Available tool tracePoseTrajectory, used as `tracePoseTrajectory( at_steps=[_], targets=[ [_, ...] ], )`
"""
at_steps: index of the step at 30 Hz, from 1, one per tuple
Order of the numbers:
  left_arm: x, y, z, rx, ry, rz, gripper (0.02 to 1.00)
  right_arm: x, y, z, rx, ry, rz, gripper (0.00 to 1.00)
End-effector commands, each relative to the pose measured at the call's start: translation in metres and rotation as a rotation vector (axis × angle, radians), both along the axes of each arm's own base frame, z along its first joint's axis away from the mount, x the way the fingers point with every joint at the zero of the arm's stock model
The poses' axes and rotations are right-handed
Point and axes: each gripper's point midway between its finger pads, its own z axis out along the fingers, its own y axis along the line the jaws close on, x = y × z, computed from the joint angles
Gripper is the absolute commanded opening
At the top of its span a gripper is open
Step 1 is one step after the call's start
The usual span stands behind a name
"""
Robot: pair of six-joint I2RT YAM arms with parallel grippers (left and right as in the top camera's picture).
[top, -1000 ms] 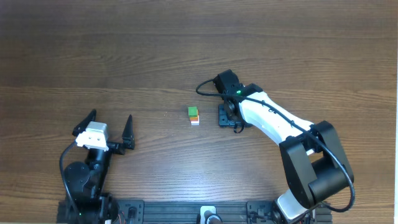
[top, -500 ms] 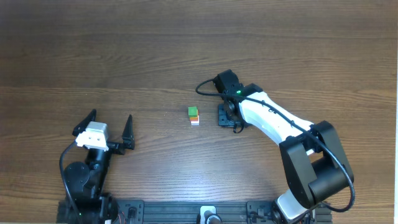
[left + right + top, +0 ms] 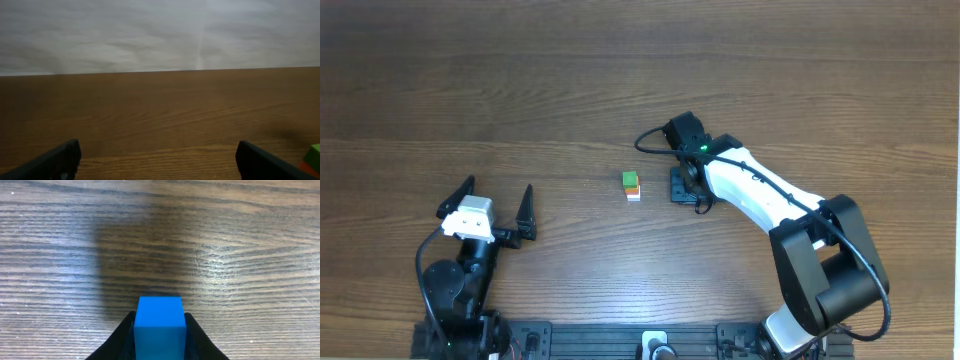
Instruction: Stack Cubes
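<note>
Right pincer (image 3: 687,188) is clamped on the blue cube (image 3: 159,325), my two dark fingers (image 3: 122,339) pressing its opposite sides, with the cube's front face poking out past the tips. Wood grain of the counter (image 3: 620,80) runs below it, and a broad shadow falls on the boards just ahead. Whether the cube's underside touches the wood, I cannot tell.

From above, that pincer sits near the middle of the counter, just to the right of a small stack and clear of it. The stack stands on its own: green cube (image 3: 631,179) on top, orange cube (image 3: 633,189) under it, white cube (image 3: 634,197) at the bottom.

Over on the other side, my left pincer (image 3: 500,187) is spread wide with nothing between its fingers, raised near my base and well apart from the stack. From its wrist camera, the green and orange cubes peek in at the far edge, beyond one fingertip.
</note>
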Motion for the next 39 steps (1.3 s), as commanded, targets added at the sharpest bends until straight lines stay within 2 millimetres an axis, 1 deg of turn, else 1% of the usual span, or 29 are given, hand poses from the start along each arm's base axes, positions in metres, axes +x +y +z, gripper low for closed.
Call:
tracePoseTrajectory(
  at_steps=[1,3,8,11,13,15,17,20,30,33,39],
  targets=[
    [0.000,0.002,-0.001,0.015,-0.004,0.010,1.000,0.006,0.002,0.022,0.024,-0.038,-0.003,0.183],
    [0.000,0.002,-0.001,0.015,-0.004,0.010,1.000,0.008,0.006,0.041,0.035,-0.062,0.004,0.174],
    [0.000,0.002,-0.001,0.015,-0.004,0.010,1.000,0.010,0.015,0.102,0.023,-0.132,0.011,0.156],
    [0.000,0.002,-0.001,0.015,-0.004,0.010,1.000,0.009,0.031,0.136,0.024,-0.153,0.037,0.145],
    [0.000,0.002,-0.001,0.015,-0.004,0.011,1.000,0.007,0.044,0.154,0.036,-0.172,0.051,0.137],
    [0.000,0.002,-0.001,0.015,-0.004,0.011,1.000,0.005,0.058,0.168,0.057,-0.189,0.065,0.126],
    [0.000,0.002,-0.001,0.015,-0.004,0.010,1.000,0.003,0.070,0.176,0.071,-0.195,0.069,0.110],
    [0.000,0.002,-0.001,0.015,-0.004,0.011,1.000,0.001,0.083,0.177,0.072,-0.180,0.063,0.104],
    [0.000,0.002,-0.001,0.015,-0.004,0.010,1.000,-0.001,0.125,0.154,0.027,-0.093,0.068,0.093],
    [0.000,0.002,-0.001,0.015,-0.004,0.011,1.000,-0.003,0.130,0.148,0.024,-0.081,0.063,0.088],
    [0.000,0.002,-0.001,0.015,-0.004,0.010,1.000,-0.005,0.133,0.136,0.011,-0.048,0.047,0.086]
  ],
)
